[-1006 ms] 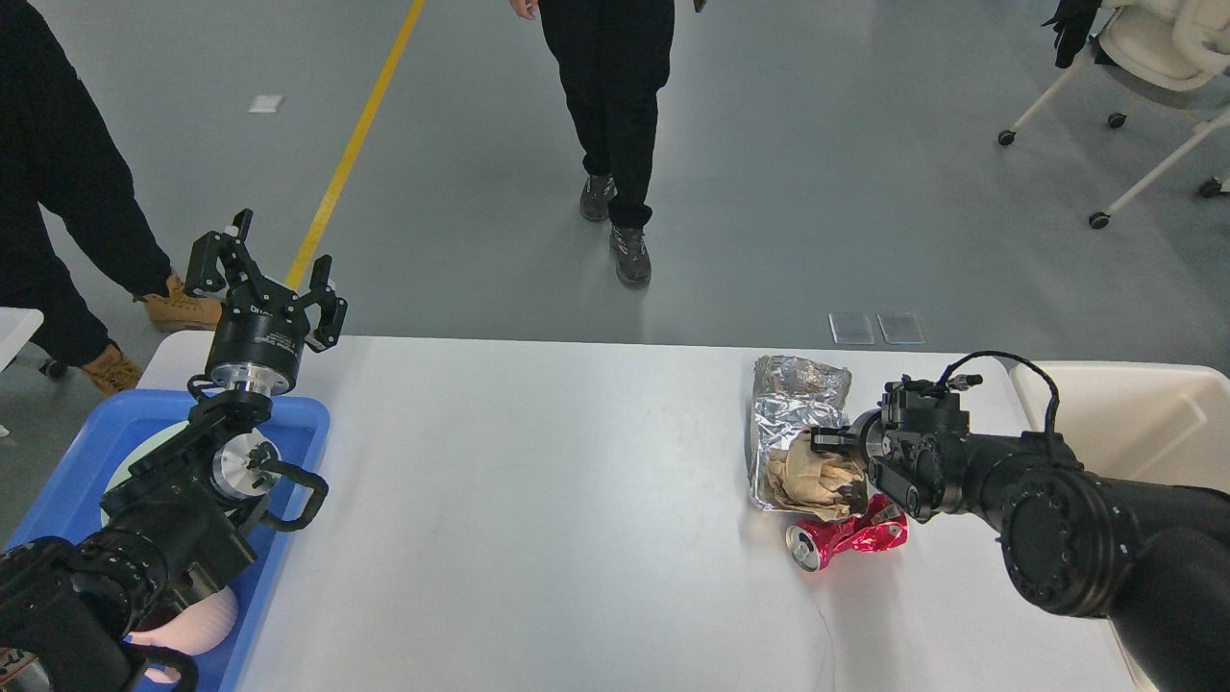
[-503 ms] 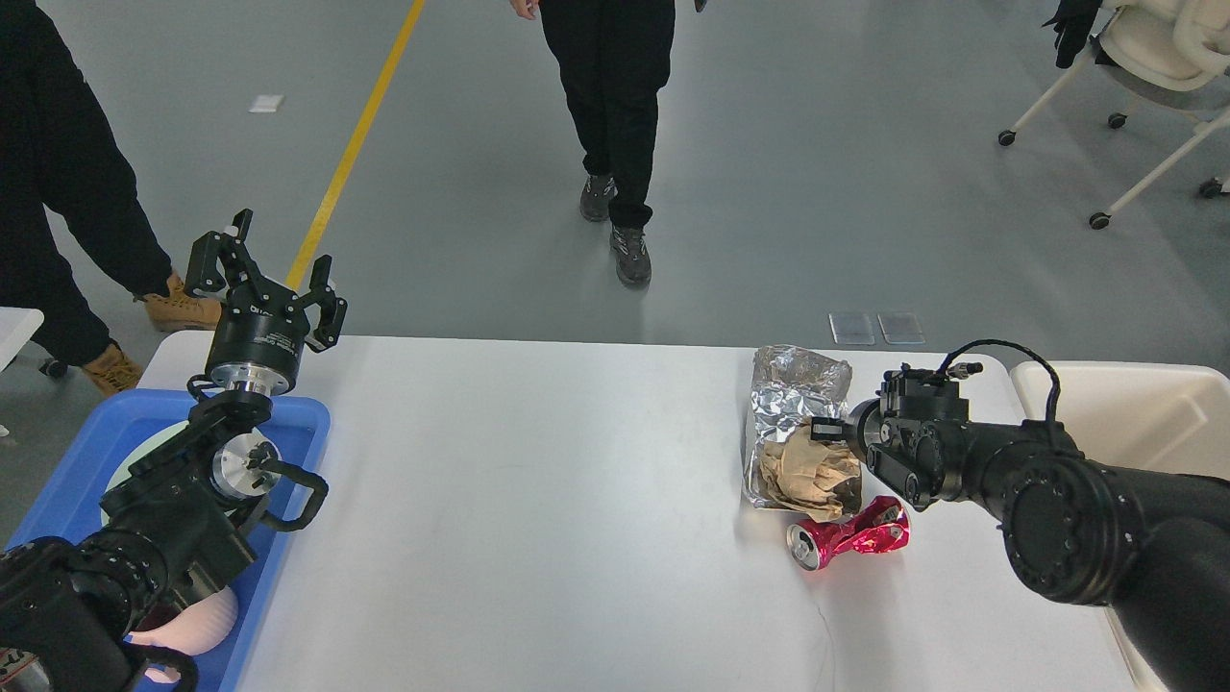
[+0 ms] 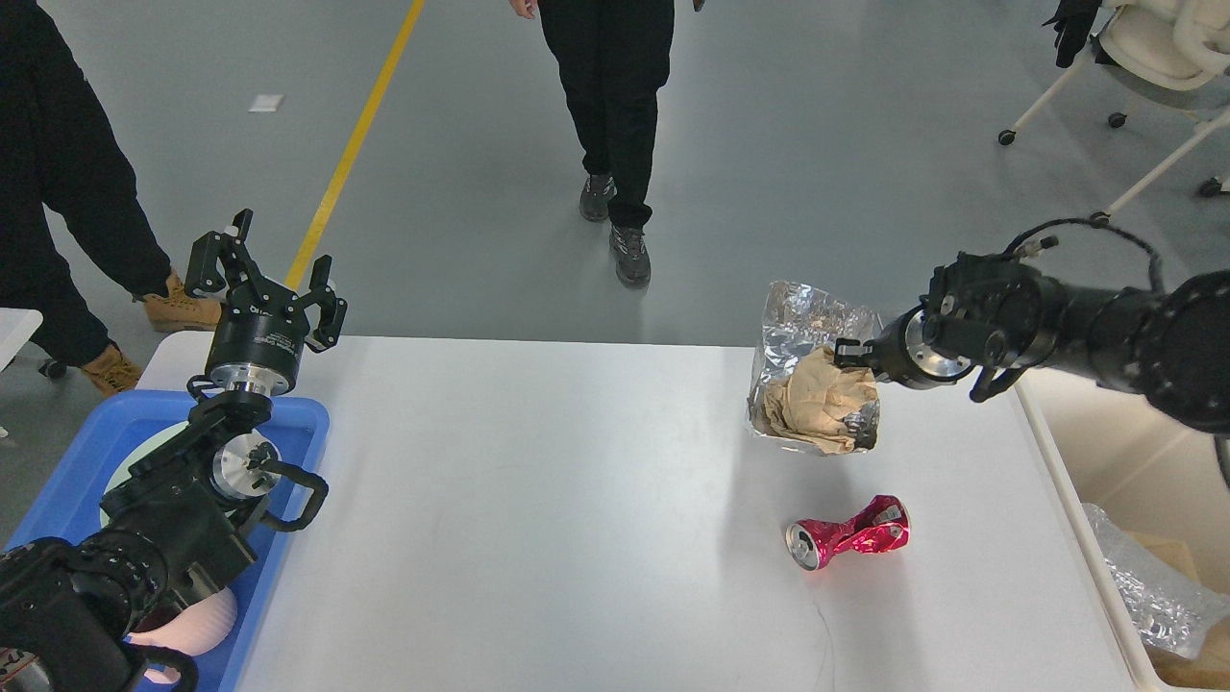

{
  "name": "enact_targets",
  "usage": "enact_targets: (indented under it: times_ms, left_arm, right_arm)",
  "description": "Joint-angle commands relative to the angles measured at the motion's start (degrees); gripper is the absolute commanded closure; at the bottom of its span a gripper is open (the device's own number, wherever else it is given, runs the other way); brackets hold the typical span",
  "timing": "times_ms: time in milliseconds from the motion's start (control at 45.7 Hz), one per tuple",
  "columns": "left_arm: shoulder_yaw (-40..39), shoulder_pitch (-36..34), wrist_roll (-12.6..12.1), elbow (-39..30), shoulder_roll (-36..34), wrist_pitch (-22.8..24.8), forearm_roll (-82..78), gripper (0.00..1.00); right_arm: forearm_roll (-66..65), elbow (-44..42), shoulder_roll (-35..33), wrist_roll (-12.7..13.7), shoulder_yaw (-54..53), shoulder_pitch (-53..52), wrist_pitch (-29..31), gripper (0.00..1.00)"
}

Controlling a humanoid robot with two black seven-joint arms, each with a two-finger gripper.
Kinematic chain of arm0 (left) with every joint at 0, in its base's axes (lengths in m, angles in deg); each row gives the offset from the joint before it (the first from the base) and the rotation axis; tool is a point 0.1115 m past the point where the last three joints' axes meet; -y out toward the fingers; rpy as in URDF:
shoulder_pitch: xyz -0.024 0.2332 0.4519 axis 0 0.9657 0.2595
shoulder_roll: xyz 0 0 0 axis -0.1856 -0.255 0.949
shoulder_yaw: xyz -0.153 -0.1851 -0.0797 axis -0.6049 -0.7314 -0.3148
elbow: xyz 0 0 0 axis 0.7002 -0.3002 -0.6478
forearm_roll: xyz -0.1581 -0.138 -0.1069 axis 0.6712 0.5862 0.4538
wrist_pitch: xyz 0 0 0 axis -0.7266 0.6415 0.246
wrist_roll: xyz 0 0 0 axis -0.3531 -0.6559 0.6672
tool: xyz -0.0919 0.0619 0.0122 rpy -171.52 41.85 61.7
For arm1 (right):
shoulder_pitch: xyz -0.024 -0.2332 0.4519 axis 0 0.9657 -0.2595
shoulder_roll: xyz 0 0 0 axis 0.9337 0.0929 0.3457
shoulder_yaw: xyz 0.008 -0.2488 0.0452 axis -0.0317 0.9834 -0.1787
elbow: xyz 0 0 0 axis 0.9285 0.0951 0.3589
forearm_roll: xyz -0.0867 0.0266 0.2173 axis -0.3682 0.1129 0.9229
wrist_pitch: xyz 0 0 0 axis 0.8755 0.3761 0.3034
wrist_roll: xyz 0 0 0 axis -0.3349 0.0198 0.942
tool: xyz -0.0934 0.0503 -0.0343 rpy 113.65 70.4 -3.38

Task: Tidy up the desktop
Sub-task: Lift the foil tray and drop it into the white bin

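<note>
Mid-task: right gripper [image 3: 858, 354] is pinching a crumpled silver foil sheet with brown paper wadded in it [image 3: 815, 396], held clear above the white rectangular desktop [image 3: 538, 500]. Crushed red drink can [image 3: 848, 544] is left on the desktop. Cream rectangular bin [image 3: 1143, 538] at right already holds some trash. Right arm is extended, roughly level. Left gripper [image 3: 264, 274] points forward, fingers spread, empty, over the blue plastic tray [image 3: 288, 423].

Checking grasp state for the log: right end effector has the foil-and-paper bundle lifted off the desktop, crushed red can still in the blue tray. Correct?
Not quite. The head view shows the crushed red can lying on the desktop, not in the blue tray. The rest holds: the right end effector has the foil-and-paper bundle lifted off the desktop.
</note>
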Motion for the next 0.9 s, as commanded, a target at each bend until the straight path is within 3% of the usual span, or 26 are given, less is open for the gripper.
enact_targets:
  times_ms: [0,175,481,722,875]
  left_arm:
    - [0.0,0.0,0.0,0.0,0.0,0.0,0.0,0.04]
    - [0.0,0.0,0.0,0.0,0.0,0.0,0.1,0.04]
    - [0.0,0.0,0.0,0.0,0.0,0.0,0.1,0.04]
    - [0.0,0.0,0.0,0.0,0.0,0.0,0.0,0.04]
    - [0.0,0.0,0.0,0.0,0.0,0.0,0.0,0.04]
  right_arm:
    - [0.0,3.2,-4.1,0.0,0.2,-8.9,6.3,1.0]
    - [0.0,3.3,-8.3,0.0,0.3,-19.0,15.1,1.0]
    - [-0.1,3.4,-11.7,0.0,0.5,-30.5,24.0,1.0]
    - [-0.3,2.2,-14.2,0.1,1.1,-27.7,21.8,1.0]
    - [-2.1,-1.1,-19.5,0.1,1.5,-19.8,14.2,1.0]
